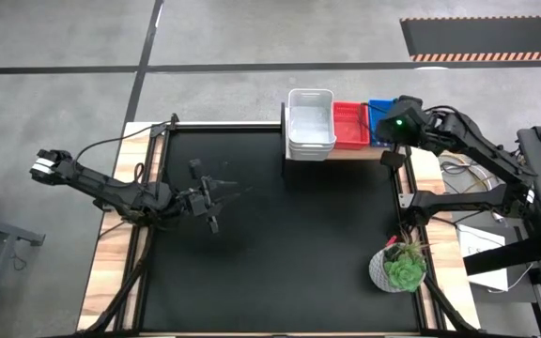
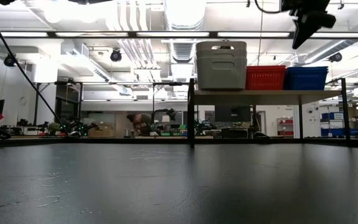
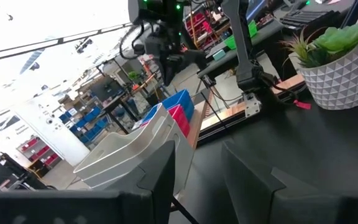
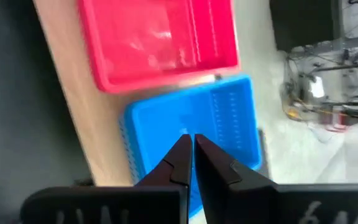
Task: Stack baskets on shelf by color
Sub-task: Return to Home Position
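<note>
3 shelf (image 2: 266,96) stacks: white baskets (image 2: 221,65) tallest, red baskets (image 2: 266,78), blue baskets (image 2: 306,78).

On the shelf (image 2: 266,96) at the desk's (image 1: 280,253) far edge, right of centre, three basket stacks (image 1: 349,125) stand side by side; the pot (image 1: 397,268) sits near the desk's front right corner, well apart.

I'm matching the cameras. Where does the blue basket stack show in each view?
High view: blue stack at the top, right of centre.
Low view: upper right, atop the shelf, at.
Left wrist view: centre, beyond the white stack, at.
Right wrist view: centre.
Shared landmark: the red stack beside it.
</note>
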